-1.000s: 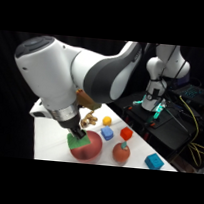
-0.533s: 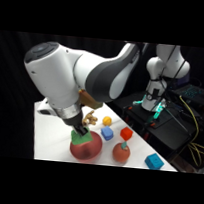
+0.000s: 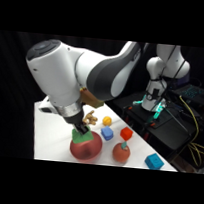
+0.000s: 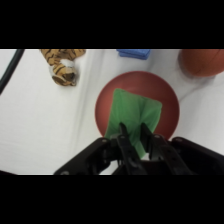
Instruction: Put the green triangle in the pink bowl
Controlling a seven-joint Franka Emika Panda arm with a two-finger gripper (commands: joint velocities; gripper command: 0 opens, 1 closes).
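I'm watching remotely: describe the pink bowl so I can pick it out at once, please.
Start at the big white arm over the white table; follow it down to the gripper, which holds the green triangle. Directly beneath that block sits the pink bowl, at the table's near edge in the side view. It is round, shallow, reddish-pink and far wider than the blue cube or the red-orange fruit toy beside it.

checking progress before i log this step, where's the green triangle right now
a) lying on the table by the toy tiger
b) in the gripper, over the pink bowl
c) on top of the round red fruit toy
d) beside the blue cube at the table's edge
b: the gripper is shut on the green triangle, right above the pink bowl in the wrist view.
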